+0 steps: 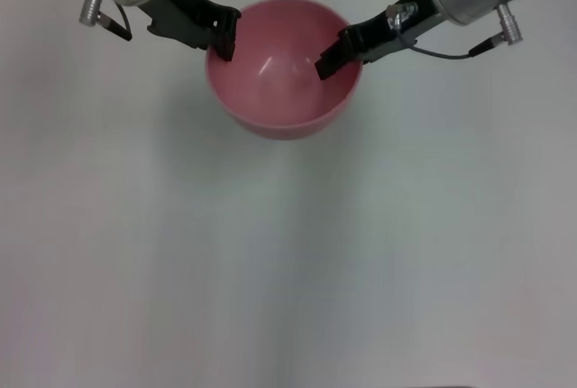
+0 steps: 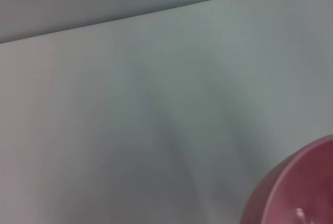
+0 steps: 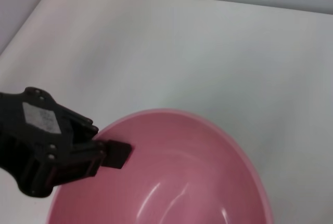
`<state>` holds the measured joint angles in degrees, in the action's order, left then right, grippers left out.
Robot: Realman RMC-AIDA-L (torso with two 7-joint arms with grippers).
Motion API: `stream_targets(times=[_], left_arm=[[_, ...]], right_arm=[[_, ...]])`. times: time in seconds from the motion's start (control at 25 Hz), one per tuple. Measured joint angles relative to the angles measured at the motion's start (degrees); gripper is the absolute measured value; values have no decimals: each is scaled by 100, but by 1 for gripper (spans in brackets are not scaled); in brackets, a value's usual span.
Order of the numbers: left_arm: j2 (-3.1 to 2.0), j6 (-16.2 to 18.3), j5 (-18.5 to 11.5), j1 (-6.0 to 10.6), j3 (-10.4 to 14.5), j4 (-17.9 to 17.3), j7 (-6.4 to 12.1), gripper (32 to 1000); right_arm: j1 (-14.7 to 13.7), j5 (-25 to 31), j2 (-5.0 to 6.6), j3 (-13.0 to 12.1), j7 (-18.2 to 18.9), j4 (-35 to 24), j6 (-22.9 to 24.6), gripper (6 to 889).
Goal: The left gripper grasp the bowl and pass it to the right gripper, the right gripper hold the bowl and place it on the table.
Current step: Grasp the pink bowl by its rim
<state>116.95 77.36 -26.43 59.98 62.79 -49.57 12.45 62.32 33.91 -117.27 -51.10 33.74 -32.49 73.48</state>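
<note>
Bowl (image 1: 284,68) above table (image 1: 288,262). Left gripper (image 1: 224,38) clamps left rim; right gripper (image 1: 329,59) at right rim, finger inside, grip state unclear.

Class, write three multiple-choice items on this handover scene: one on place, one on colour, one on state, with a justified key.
1. Where is the left end effector?
A. at the bowl's rim
B. flat on the table
C. out of view

2. What colour is the bowl?
A. blue
B. pink
C. white

3. What is inside the bowl?
A. fruit
B. water
C. nothing

Key: 1 A, its fingers straddle the rim, opposite the right end effector. 2 B, pink against the white table. 3 C, its glossy inside is bare.
</note>
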Motion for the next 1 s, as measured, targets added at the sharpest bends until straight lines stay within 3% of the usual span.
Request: stream_targets(times=[0.36, 0.8, 1.0], left_arm=[[1, -7, -1, -30, 5, 0, -4, 54], [3, -18, -47, -40, -25, 0, 5, 55], [3, -21, -55, -32, -12, 0, 6, 56]], right_arm=[[-27, 75, -15, 25, 124, -27, -7, 264], [-72, 143, -14, 39, 124, -34, -10, 178], [-92, 152, -13, 46, 124, -33, -15, 179]])
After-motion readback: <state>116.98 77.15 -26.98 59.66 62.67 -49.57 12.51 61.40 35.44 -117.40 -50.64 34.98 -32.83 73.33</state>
